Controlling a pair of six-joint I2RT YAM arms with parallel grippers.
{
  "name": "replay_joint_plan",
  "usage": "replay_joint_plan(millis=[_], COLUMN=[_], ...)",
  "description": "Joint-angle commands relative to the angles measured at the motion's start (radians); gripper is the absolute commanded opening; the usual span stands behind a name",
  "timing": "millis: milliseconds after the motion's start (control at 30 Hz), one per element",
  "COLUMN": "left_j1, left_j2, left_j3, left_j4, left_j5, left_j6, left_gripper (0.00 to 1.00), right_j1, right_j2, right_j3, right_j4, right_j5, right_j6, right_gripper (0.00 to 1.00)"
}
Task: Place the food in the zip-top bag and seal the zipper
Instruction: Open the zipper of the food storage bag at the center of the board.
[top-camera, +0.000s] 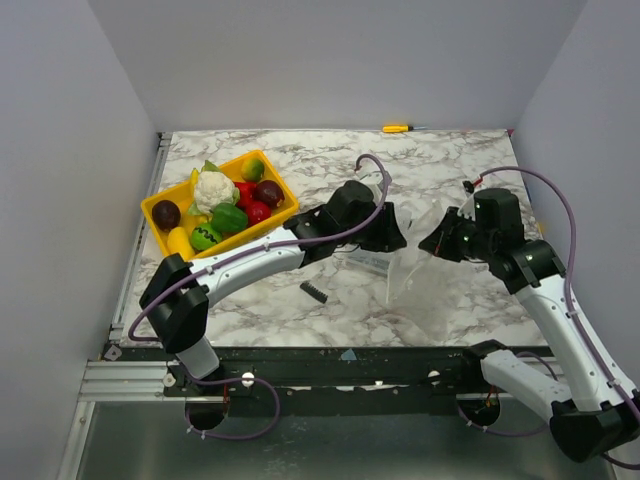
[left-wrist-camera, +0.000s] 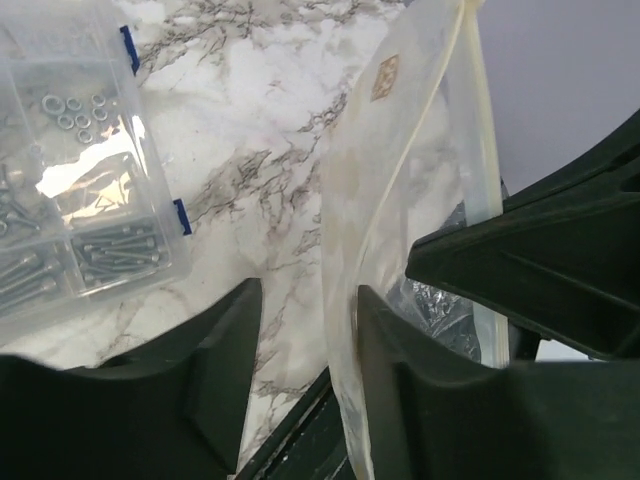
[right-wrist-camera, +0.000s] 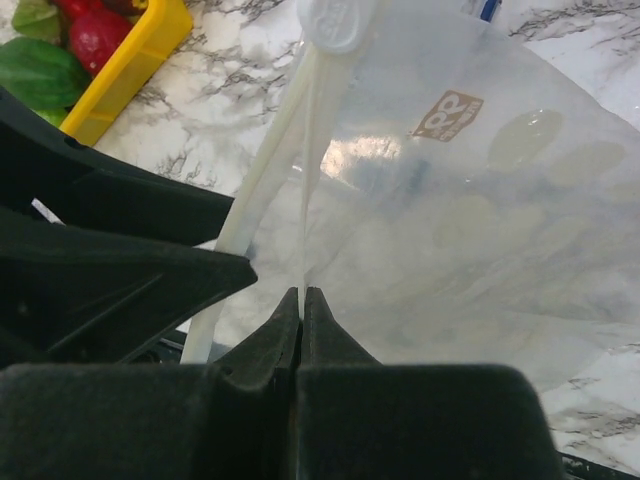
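The food lies in a yellow tray (top-camera: 152, 206) at the left: a white cauliflower (top-camera: 213, 188), red (top-camera: 257, 210), green (top-camera: 228, 218), yellow (top-camera: 180, 242) and dark purple (top-camera: 166, 213) pieces. The clear zip-top bag (top-camera: 415, 275) hangs upright between the two grippers, with no food visible in it. My right gripper (right-wrist-camera: 302, 292) is shut on the bag's rim by the white zipper strip (right-wrist-camera: 265, 190). My left gripper (left-wrist-camera: 307, 300) is open, and the bag's edge (left-wrist-camera: 345, 330) hangs between its fingers, against the right one (left-wrist-camera: 400, 380).
A clear parts box of screws (left-wrist-camera: 70, 190) lies on the marble table under the left arm. A small black spring-like piece (top-camera: 313, 291) lies in front of it. A yellow-orange tool (top-camera: 397, 128) lies at the far edge. Grey walls stand on three sides.
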Motion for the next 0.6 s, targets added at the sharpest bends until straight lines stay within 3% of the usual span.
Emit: replay_joint_plan(millis=[0, 133, 167, 367, 500, 567], left_j1=[-0.002, 0.003, 0.006, 0.020, 0.070, 0.093], left_j2=[-0.061, -0.105, -0.119, -0.235, -0.301, -0.326], left_j3=[-0.035, -0.054, -0.063, -0.157, -0.269, -0.323], left_j4=[-0.016, -0.070, -0.090, -0.179, -0.159, -0.115], left_j5=[-0.020, -0.084, -0.115, -0.335, -0.329, -0.295], left_j6=[0.067, 0.117, 0.124, 0.113, 0.055, 0.031], left_gripper=[0.31, 0.02, 0.00, 0.00, 0.00, 0.00], right_j1=[0.034, 0.118, 0.153, 0.370, 0.426, 0.436], right_j2=[0.025, 0.055, 0.075, 0.266, 0.351, 0.357], right_j3=[0.037, 0.048, 0.058, 0.189, 0.262, 0.288], right_j4=[0.021, 0.025, 0.015, -0.249, -0.375, -0.386], right_j5=[-0.028, 0.032, 0.068, 0.567, 0.725, 0.729], right_j6=[0.008, 0.039, 0.053, 0.174, 0.241, 0.242], right_gripper=[0.00, 0.00, 0.00, 0.00, 0.00, 0.00])
